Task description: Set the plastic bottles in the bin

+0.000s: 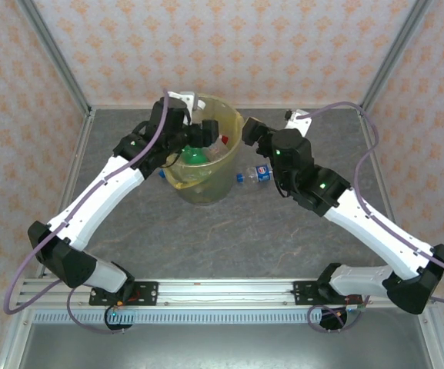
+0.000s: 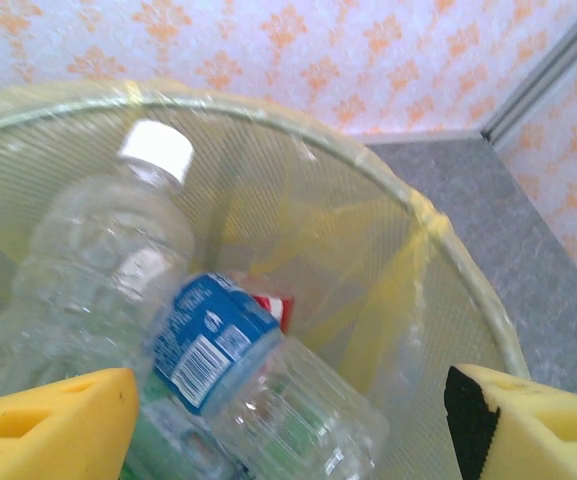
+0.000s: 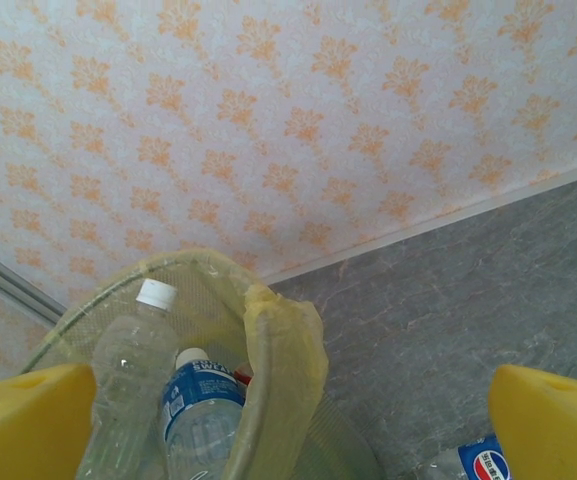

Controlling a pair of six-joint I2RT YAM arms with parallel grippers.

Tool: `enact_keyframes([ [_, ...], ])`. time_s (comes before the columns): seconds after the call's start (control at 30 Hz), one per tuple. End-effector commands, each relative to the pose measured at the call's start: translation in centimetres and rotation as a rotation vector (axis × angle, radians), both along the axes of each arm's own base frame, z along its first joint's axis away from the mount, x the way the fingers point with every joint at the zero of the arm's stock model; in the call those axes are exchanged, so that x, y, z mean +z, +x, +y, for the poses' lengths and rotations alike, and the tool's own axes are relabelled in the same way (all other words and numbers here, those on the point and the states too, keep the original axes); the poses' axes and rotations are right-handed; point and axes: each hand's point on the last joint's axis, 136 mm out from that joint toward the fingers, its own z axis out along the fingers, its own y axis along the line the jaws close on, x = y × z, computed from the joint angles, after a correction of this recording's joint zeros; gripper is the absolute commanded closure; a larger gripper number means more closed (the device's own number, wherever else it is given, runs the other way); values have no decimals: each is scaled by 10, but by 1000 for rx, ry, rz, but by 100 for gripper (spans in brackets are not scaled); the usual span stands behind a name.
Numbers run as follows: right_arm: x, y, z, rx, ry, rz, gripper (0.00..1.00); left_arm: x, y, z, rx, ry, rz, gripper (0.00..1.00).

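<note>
Position, left side: left tool (image 2: 293, 410) hangs above the bin (image 2: 268, 112), pads wide apart, nothing clamped between them. Beneath it, inside the yellow liner, lie a white-capped bottle (image 2: 108, 250) and a blue-labelled bottle (image 2: 218, 350). A green bottle (image 1: 195, 156) also shows in the bin from above. Just right of the bin, a stray bottle (image 1: 254, 174) lies on its side on the tabletop (image 1: 229, 238). Right tool (image 1: 248, 131) stands beside the bin's right rim, near that bottle, fully open and empty.

Assessment: the stray bottle looks to be the outstanding item, and the right tool is best placed for it. Recommend lowering with the pads straddling the body crosswise and closing at the label. Lift clear of the rim before crossing, and keep off the loose liner. The left arm ought to clear the bin first to avoid a clash.
</note>
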Motion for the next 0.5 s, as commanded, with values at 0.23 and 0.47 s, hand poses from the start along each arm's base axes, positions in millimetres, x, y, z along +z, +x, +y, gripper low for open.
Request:
enact_keyframes([
  [0.23, 0, -5, -15, -43, 2, 12, 0, 16, 5, -1, -14, -124, -31, 58],
  [0.47, -26, 6, -26, -53, 51, 89, 0, -11, -7, 0, -18, -140, 22, 74],
])
